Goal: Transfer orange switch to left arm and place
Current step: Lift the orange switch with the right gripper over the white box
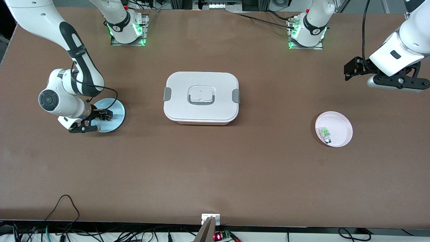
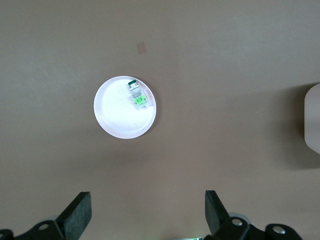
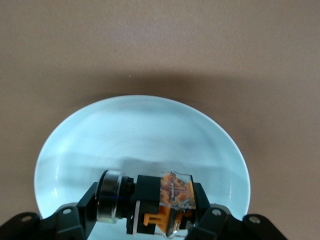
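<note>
My right gripper (image 1: 104,115) is down over the pale blue plate (image 1: 116,111) at the right arm's end of the table. It is shut on the orange switch (image 3: 167,200), a black part with an orange middle and a silver ring. The right wrist view shows the switch between the fingers just above the plate (image 3: 140,135). My left gripper (image 1: 349,69) is open and empty, up in the air over the left arm's end of the table. The white lidded box (image 1: 201,97) stands in the middle of the table between the arms.
A pink plate (image 1: 337,124) lies nearer the front camera than my left gripper, and it also shows in the left wrist view (image 2: 117,115). It holds a pale grey switch with a green part (image 1: 325,133). The box's corner (image 2: 312,120) shows in the left wrist view.
</note>
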`<state>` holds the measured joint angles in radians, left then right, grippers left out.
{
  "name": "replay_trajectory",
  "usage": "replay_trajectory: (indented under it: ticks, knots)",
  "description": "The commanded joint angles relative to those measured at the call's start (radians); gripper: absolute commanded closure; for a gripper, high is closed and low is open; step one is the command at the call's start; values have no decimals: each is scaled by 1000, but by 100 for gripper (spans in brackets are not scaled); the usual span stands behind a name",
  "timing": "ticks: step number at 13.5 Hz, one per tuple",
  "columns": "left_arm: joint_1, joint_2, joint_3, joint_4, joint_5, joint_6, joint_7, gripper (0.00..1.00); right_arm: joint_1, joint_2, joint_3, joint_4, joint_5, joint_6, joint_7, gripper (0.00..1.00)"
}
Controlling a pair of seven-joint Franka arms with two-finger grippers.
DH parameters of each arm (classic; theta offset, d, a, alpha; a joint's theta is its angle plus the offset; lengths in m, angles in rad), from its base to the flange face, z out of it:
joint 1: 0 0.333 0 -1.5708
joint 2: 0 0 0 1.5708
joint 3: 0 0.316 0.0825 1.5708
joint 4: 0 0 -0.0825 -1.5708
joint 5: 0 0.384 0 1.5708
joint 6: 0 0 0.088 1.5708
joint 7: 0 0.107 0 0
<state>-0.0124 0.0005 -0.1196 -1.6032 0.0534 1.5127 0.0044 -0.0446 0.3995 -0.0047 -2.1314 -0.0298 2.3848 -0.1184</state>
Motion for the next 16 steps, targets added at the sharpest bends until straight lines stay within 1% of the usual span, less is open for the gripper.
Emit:
replay_trajectory:
  ticks: [1,4,5,8,10,12,16]
  knots:
    - [2,16,0,34,-20,-19,2,0,0,-71,28,7,-15,-74,5,70]
    - [2,16,0,34,-20,-19,2,0,0,-134,38,36,-10,-134,3,70]
    - [2,16,0,34,-20,-19,2,0,0,-155,51,41,-10,-139,2,70]
    - [2,16,0,34,-20,-19,3,0,0,-201,77,109,-10,-215,-6,70]
    - [2,16,0,34,-20,-19,3,0,0,-221,109,191,-9,-306,-42,70]
    - [2,16,0,34,-20,-19,3,0,0,-247,147,241,-9,-346,-79,70]
    - [2,16,0,34,-21,-20,-7,0,0,-284,222,303,-6,-351,-200,70]
